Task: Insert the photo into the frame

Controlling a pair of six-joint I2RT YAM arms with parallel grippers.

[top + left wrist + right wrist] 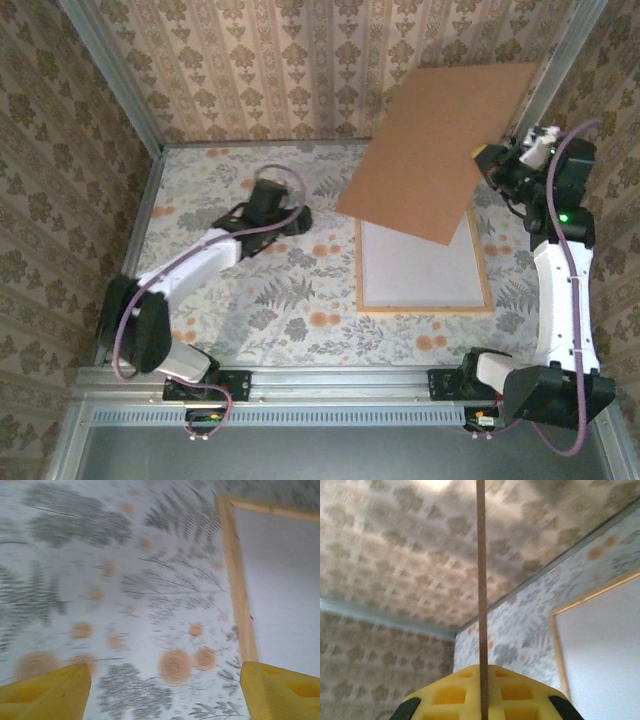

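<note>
The frame [425, 309] is lying flat on the patterned table [300, 300], in front of the right arm [565, 290]. Its near rail is running parallel to the table's near edge, and its 2 side rails are pointing straight away from the arms. Its far end is hiding under the backing board [440, 150], so I cannot tell which axis is the long one. Inside the frame a pale sheet [420, 270] is showing. Whether this is the photo lying face down, I cannot tell.

The right gripper [495, 160] is hanging above the frame's far right corner and is grasping the backing board by its right edge. In the right wrist view the board is appearing edge-on, as 1 thin brown line going down between the yellow fingers [450, 695], which are clenched on it. The board is tilting in the air. Its long axis is going from above the frame's left rail up toward the far right, and its lowest corner is hanging over the pale sheet.

The left gripper [280, 215] is moving above the table, well to the left of the frame, and it is released: its 2 fingers are standing wide apart with bare tablecloth between them. Left of the frame, a wide stretch of table is lying open. Right of the frame, a narrow strip is separating it from the right arm. On the frame's near side, a band of table is running before the metal rail [330, 385].
</note>
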